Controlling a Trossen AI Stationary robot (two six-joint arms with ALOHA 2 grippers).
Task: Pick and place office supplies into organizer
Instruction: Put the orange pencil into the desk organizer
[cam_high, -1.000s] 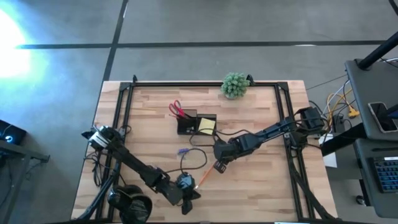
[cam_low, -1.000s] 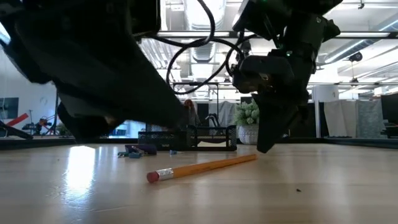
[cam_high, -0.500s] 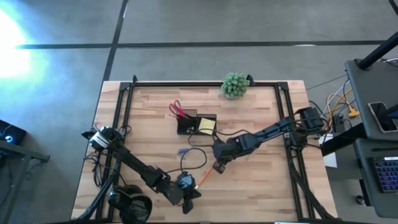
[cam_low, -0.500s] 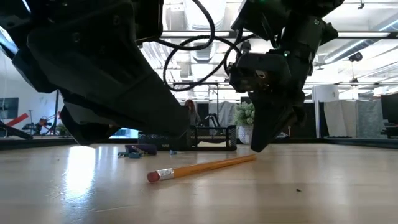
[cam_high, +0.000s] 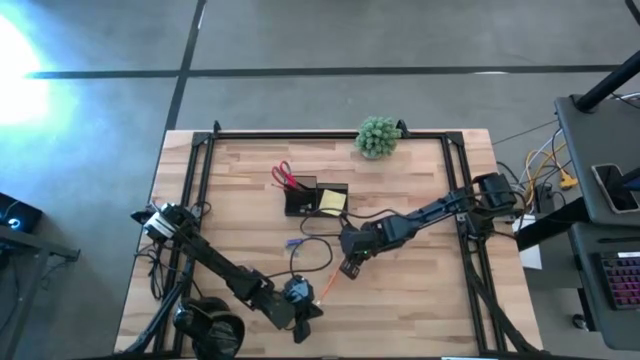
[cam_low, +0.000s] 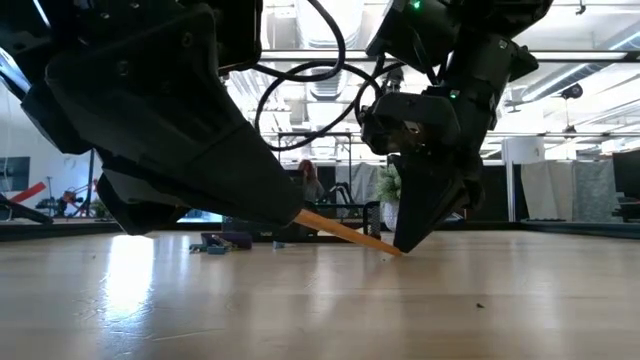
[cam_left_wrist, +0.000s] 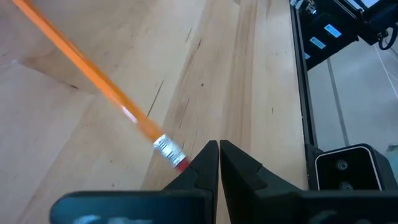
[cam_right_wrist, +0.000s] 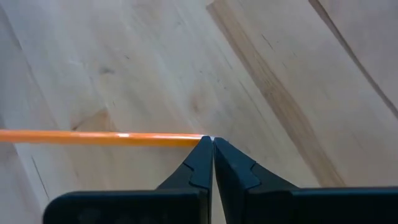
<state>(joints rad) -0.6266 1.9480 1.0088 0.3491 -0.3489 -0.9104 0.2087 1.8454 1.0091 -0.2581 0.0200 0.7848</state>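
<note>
An orange pencil (cam_high: 332, 281) lies slanted between my two grippers, both shut. My right gripper (cam_high: 346, 268) points steeply down at the pencil's pointed end. My left gripper (cam_high: 301, 312) is near the table's front edge, and its fingertips (cam_left_wrist: 219, 149) are just beside the pencil's eraser end (cam_left_wrist: 176, 159). In the low view the pencil (cam_low: 345, 232) tilts, with the pointed end down on the table and the eraser end raised. The black organizer (cam_high: 314, 200) stands mid-table with red-handled scissors (cam_high: 283, 176) and a yellow sticky-note pad (cam_high: 333, 201) in it. A small blue-purple item (cam_high: 294, 243) lies on the wood. My right gripper meets the pencil's pointed end (cam_right_wrist: 198, 138) with its shut fingertips, coming from above and slanting down. I cannot tell whether the tip is pressed down or nipped between them. That end stays on the table and the rest rises. My left gripper is beside the eraser; whether they touch, I cannot tell.
A green ball-shaped plant (cam_high: 378, 136) stands at the far edge. Black headphones (cam_high: 210, 330) lie at the near left corner. A black cable (cam_high: 312, 252) loops over the wood between the organizer and the pencil. Black frame rails run along the table's left, right and far edges.
My right gripper has come down a little onto the pencil's pointed end. The pencil, flat on the table a second ago, is now tipped: its eraser end has risen beside my left gripper while its pointed end has stayed on the table.
</note>
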